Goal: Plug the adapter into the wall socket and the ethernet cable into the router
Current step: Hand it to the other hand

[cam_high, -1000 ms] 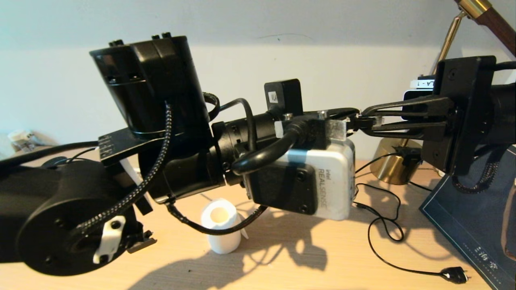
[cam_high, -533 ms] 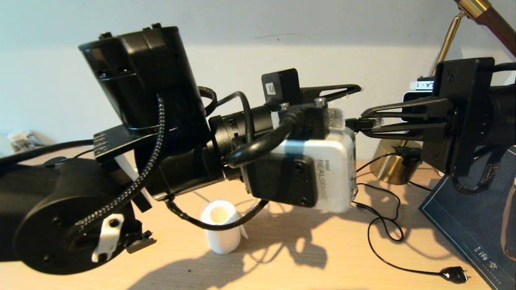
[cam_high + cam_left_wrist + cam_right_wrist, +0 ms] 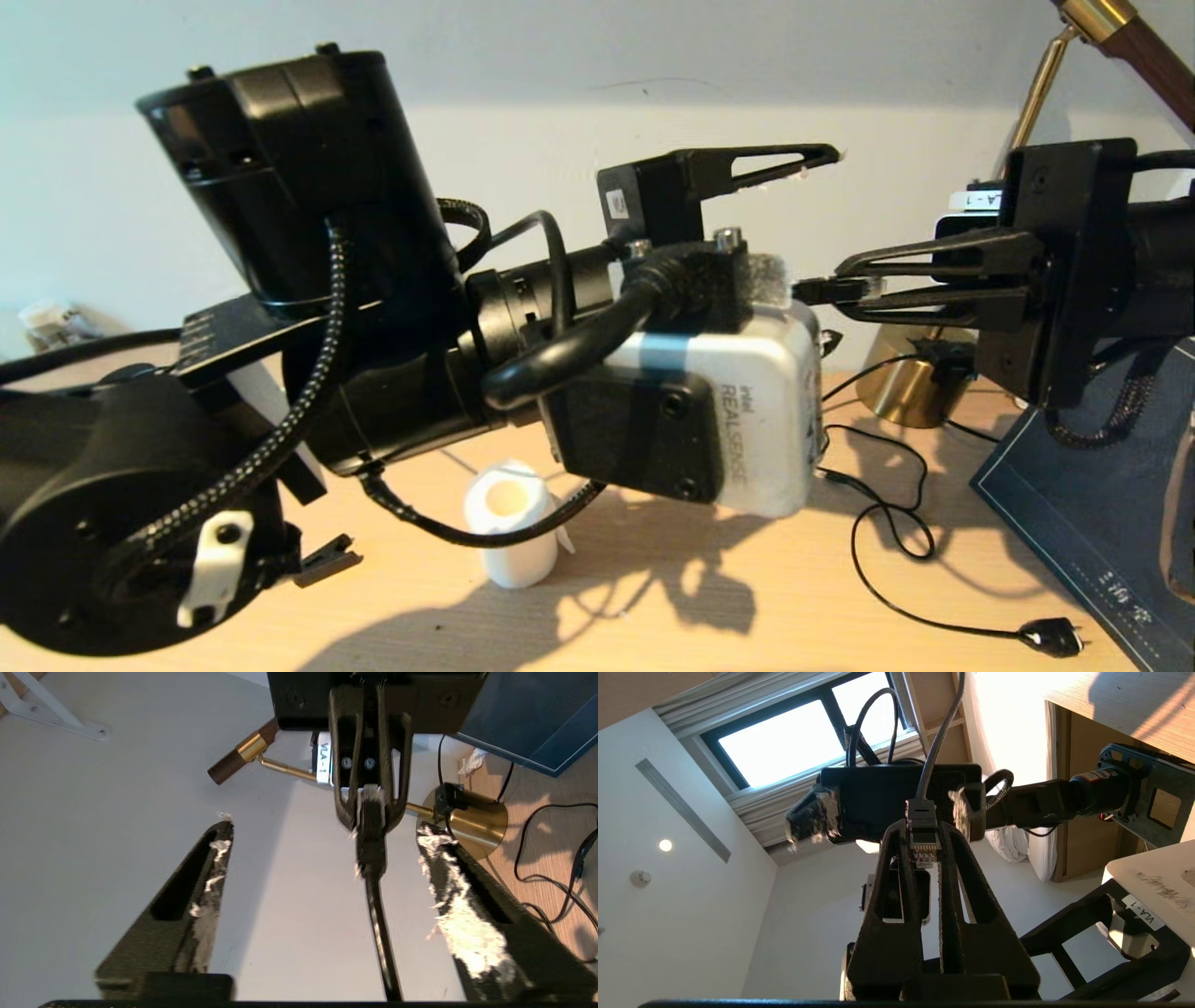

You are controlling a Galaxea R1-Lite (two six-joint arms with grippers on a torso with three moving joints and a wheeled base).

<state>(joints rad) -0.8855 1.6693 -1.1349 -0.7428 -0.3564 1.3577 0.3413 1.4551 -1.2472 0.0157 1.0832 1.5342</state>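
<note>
The near foreground of the head view is filled by the left arm, its joints and white wrist camera housing raised above a pale wooden desk (image 3: 653,635). On the desk stands a white paper roll (image 3: 509,537), upright, near the middle. To the right a thin black cord (image 3: 887,551) loops across the wood and ends in a two-pin plug (image 3: 1050,637) near the front edge. A dark blue book (image 3: 1092,523) lies at the right edge. Further back a brass lamp base (image 3: 910,383) sits close to a plain pale wall (image 3: 560,149), its stem rising to the upper right.

The left gripper (image 3: 322,858) is held in mid-air with its fingers spread wide, worn white padding on their inner faces, and nothing between them but the cable, which runs clear of both. The right gripper (image 3: 924,847) faces it from the right, jaws closed tight on the plug of the ethernet cable (image 3: 922,821). The plug is black with metal contacts visible at its end, and a grey-black cable leads away from it toward the left gripper. In the head view the plug (image 3: 822,289) sits in the air above the desk, just right of the left wrist camera.
</note>
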